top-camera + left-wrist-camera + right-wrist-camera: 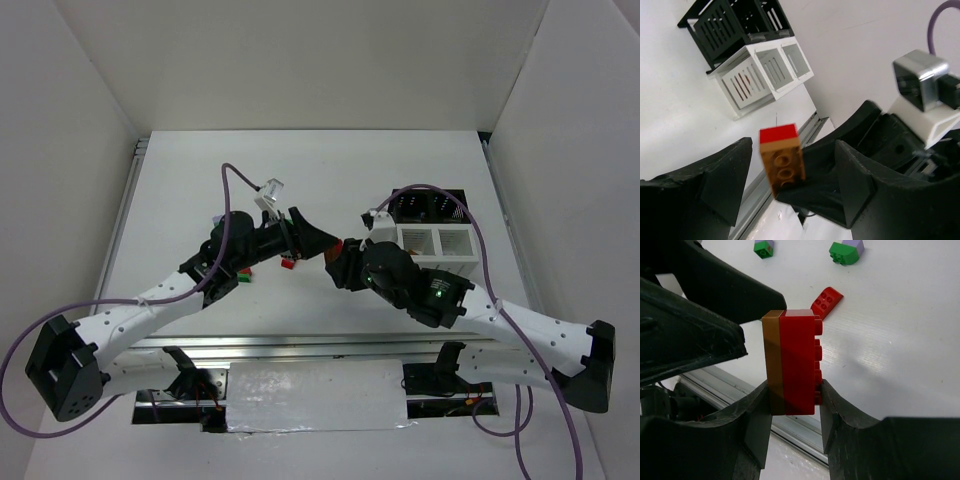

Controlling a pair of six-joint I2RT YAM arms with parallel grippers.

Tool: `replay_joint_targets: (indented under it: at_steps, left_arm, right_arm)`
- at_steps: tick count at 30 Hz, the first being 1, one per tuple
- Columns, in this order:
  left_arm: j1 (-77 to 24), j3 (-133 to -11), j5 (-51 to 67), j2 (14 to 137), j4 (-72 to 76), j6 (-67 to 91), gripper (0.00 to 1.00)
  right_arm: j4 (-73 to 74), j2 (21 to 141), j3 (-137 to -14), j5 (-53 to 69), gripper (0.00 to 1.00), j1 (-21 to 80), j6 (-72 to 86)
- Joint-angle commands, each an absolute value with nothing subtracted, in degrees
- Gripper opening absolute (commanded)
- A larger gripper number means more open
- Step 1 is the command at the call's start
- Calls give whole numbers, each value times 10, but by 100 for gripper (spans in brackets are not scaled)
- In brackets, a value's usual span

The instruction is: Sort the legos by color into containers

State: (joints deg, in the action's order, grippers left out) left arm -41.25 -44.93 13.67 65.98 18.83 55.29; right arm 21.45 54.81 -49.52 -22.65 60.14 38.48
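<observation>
**Right hand [795, 395] clamps a two-colour lego stack [790, 360]**

Its fingers press from both sides, one on the brown brick's underside and the other on the red brick's studs. The stack's long axis runs straight out from the palm and past the fingertips, with the studs facing sideways. Our left hand [792, 160] is spread apart, a finger on either side of the free end, apparently not touching it. We judge the pair light, rigid and slick, joined by a snug press fit, so the exposed outer end is the place to grip. Loose legos [826, 302] lie on the desk [900, 340] beyond the right fingertips, and the containers [765, 70] sit well ahead of the left hand
</observation>
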Motion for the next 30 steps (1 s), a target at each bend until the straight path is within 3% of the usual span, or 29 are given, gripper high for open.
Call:
replay_joint_targets:
  at_steps: [1, 3, 4, 6, 18, 20, 26, 27, 28, 29, 30]
  left_arm:
    - [-420, -485, 125, 661, 213, 532, 78]
    - [-424, -490, 124, 665, 211, 527, 71]
    - [-424, -489, 125, 666, 211, 528, 61]
    - [-425, -482, 129, 670, 215, 531, 56]
    - [-426, -468, 150, 683, 231, 538, 57]
    - [-427, -467, 161, 686, 237, 536, 47]
    - [-426, -462, 199, 702, 279, 539, 0]
    - [-426, -461, 204, 703, 290, 541, 0]
    - [-426, -456, 208, 703, 297, 540, 0]
    - [-426, -455, 207, 701, 300, 538, 0]
    - [-426, -457, 205, 696, 294, 526, 0]
  right_arm:
    - [207, 562, -523, -240, 0, 613, 388]
    - [207, 564, -526, -248, 0, 617, 390]
    - [210, 568, -528, -256, 0, 617, 394]
    - [216, 573, -535, -264, 0, 618, 396]
    - [220, 590, -554, -281, 0, 618, 394]
    - [224, 592, -556, -299, 0, 619, 398]
    - [239, 609, -575, -311, 3, 619, 410]
    - [236, 607, -573, -305, 14, 619, 406]
    - [229, 596, -567, -294, 34, 619, 400]
    - [195, 586, -556, -274, 81, 618, 377]
    - [179, 572, -530, -227, 99, 616, 367]
